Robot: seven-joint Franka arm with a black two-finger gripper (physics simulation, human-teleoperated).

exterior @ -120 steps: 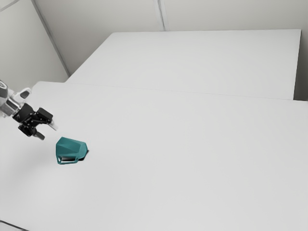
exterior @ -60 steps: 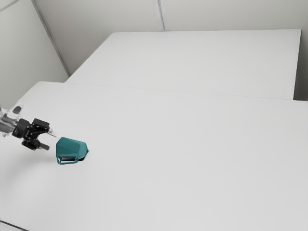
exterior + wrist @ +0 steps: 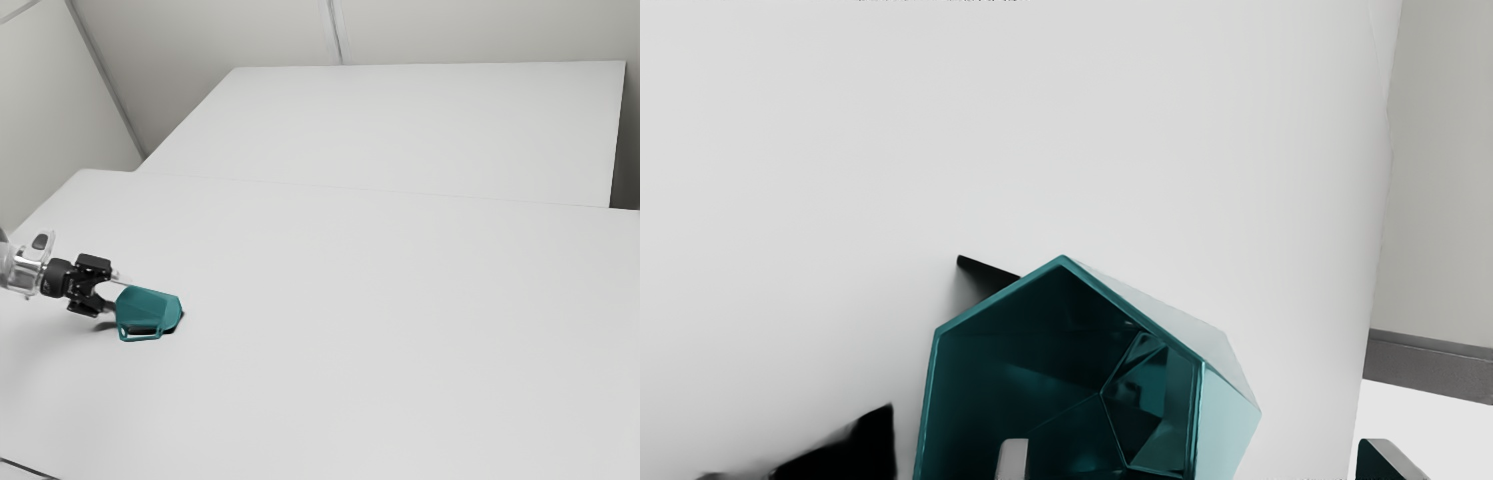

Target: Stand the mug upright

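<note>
Near edge: a thin dark line [image 3: 28, 468] is crossing the lower left corner of the exterior view.

Left of frame, a little below mid-height: teal mug [image 3: 148, 311] is lying on its side on the white table [image 3: 380, 330]. Its handle [image 3: 141, 333] is facing the lower edge of the frame, its base is pointing toward the exterior view's right, and its open mouth [image 3: 1013, 373] is facing the gripper [image 3: 118, 293], which is hovering right by the rim at the left of the frame. Fingers are standing spread, with no pinch on anything. In the wrist view one fingertip [image 3: 1013, 460] is lining up with the mouth and the other [image 3: 1390, 460] is standing outside the mug, apart from its wall. Whether the first is actually inside, cannot tell.

Farther back: a second white surface [image 3: 400, 125] is spanning the upper part of the frame, with grey walls [image 3: 200, 35] rising behind.

Status: upright pose is lacking. Gripper is sitting at what I judge to be a workable grasp spot, wall between the fingers. Remaining, by my estimate: closing on the wall, raising the mouth end until the base is bearing flat on the table, then letting go. Watch item: the mug may be rolling or sliding if the grip lands unevenly on its faceted side.
</note>
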